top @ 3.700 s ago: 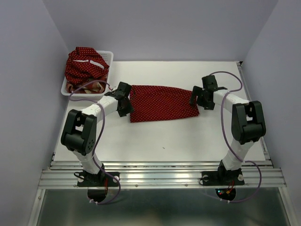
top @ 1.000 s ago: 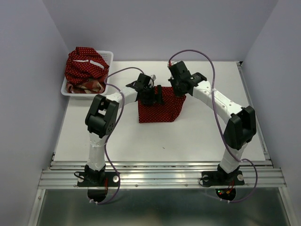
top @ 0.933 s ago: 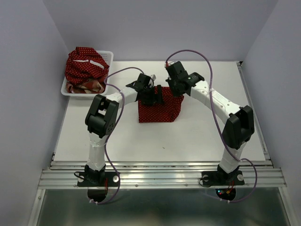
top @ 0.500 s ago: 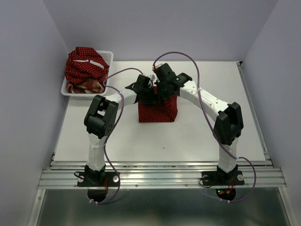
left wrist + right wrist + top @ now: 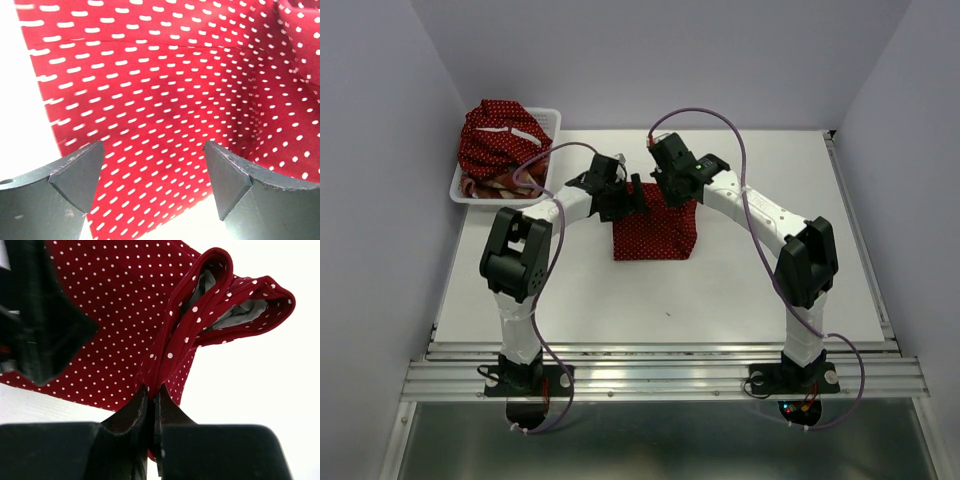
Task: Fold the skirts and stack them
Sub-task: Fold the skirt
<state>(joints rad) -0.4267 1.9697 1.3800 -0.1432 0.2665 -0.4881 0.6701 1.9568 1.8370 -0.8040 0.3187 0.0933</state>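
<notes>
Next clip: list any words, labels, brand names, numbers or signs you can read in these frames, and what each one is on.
None can be read.
No print shows on the polka-dot skirt (its white marks are only dots), the basket, the table, the left arm or the right arm.

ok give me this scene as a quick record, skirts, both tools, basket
dotted skirt: folded over, middle of the table
left tool: open, at that skirt, gripping nothing
right tool: shut on a bunched edge of the dotted skirt
basket: far left, second dotted skirt heaped over a plaid skirt
</notes>
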